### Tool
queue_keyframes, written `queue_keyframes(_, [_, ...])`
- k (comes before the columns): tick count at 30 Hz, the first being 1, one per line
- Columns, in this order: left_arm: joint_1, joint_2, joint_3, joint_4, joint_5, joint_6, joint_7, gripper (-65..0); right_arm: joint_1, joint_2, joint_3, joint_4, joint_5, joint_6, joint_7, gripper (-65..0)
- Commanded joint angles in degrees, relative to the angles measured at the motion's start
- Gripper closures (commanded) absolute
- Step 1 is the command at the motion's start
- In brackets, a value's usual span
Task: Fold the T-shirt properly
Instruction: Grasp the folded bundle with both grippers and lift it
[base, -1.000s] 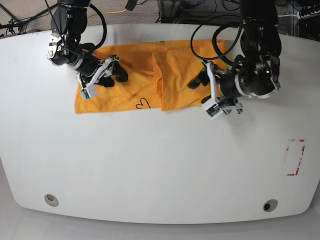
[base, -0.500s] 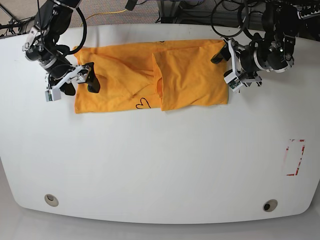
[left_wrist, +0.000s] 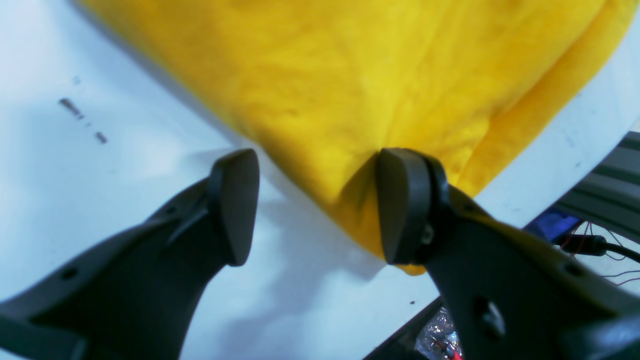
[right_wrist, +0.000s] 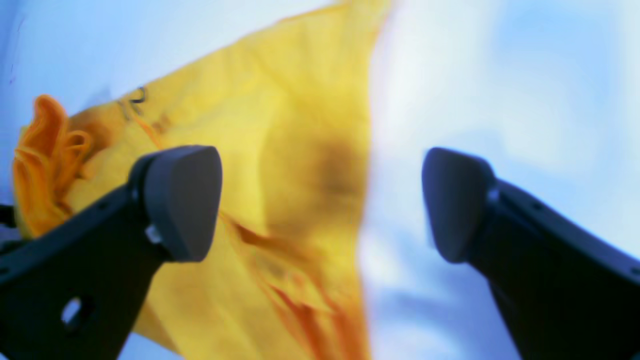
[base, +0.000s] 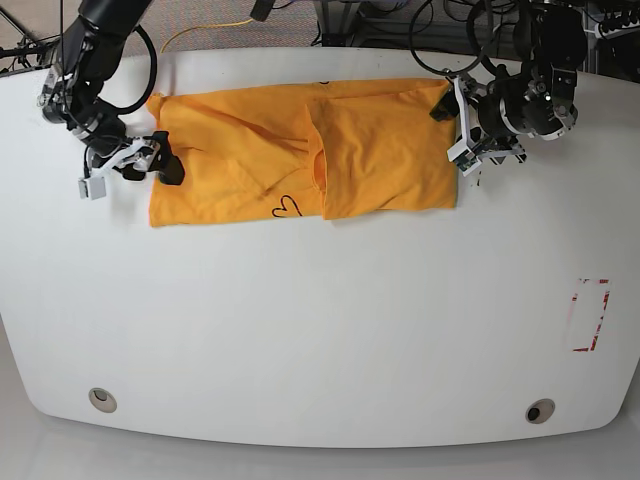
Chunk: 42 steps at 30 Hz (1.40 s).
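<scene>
The orange-yellow T-shirt (base: 300, 150) lies flat along the back of the white table (base: 320, 330). Its right part is folded over the middle, and a small black heart outline (base: 287, 208) shows near its front edge. My left gripper (base: 450, 130) is open at the shirt's right end. In the left wrist view, the left gripper (left_wrist: 315, 205) has one fingertip (left_wrist: 400, 205) above the T-shirt (left_wrist: 350, 75) near its corner and the other above bare table. My right gripper (base: 150, 168) is open wide at the shirt's left edge. In the right wrist view, the right gripper (right_wrist: 320, 200) straddles the edge of the T-shirt (right_wrist: 280, 165).
A red-outlined rectangle (base: 590, 315) is marked on the table at the right. Two round holes (base: 101, 399) (base: 540, 411) sit near the front edge. Cables and frame parts (base: 350, 15) lie behind the table's back edge, close to the shirt's right end.
Both arms have moved outward from over the shirt to its left and right ends. The right gripper has opened wider. The shirt lies as before.
</scene>
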Motion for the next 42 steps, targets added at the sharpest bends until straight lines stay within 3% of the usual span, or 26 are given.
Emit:
queue_keyframes(1, [-0.49, -0.39, -0.20, 0.86, -0.42, -0.08, -0.68, -33.8, -0.52, -0.99, -1.19, 0.81, 0.60, 0.32, -0.49, -61.2])
queue_keyframes(4, [-0.49, -0.39, -0.12, 0.86, -0.42, -0.08, -0.68, -33.8, -0.87, -3.19, -3.21, 1.07, 0.69, 0.23, -0.49, -60.1])
queue_keyframes(9, [-0.49, -0.48, -0.12, -1.34, -0.34, -0.08, -0.68, -33.8, -2.27, -6.09, -5.94, 4.15, 0.69, 0.23, -0.49, -43.0])
queue_keyframes(15, [-0.49, -0.48, -0.12, -2.57, -0.34, -0.08, -0.68, -33.8, -2.36, -6.53, -6.64, 5.29, 0.69, 0.14, -0.49, -25.2])
queue_keyframes(19, [-0.49, -0.30, 0.06, -2.57, -0.34, -0.08, -0.68, -33.8, -2.10, -4.95, -6.47, 5.47, 1.13, -4.96, -0.49, -0.8])
queue_keyframes(22, [-0.49, 1.11, -0.03, -2.66, -0.34, -0.08, -0.68, -33.8, -2.63, -4.33, -6.38, 9.60, 1.13, -7.51, -0.49, 0.0])
queue_keyframes(26, [-0.67, 2.69, 0.24, -2.83, 1.07, -0.08, -0.68, -33.8, -4.74, -4.15, -6.38, 17.16, 1.13, -8.12, -0.57, 0.0])
queue_keyframes(33, [-2.60, 10.78, 0.24, -3.98, 10.39, -0.08, -0.68, -33.8, -6.67, -4.42, -7.08, 27.45, 1.13, -8.12, -0.75, 0.0])
queue_keyframes(37, [-5.42, 14.91, 0.32, -5.56, 14.35, -0.08, -0.68, -33.8, -6.05, -4.51, -10.77, 30.00, 1.13, -8.39, -2.51, 0.0])
queue_keyframes(42, [-5.86, 17.11, 0.32, -6.53, 16.02, -0.08, -0.77, -33.8, -5.79, -6.70, -16.93, 32.55, 4.03, -12.43, -2.60, 0.0])
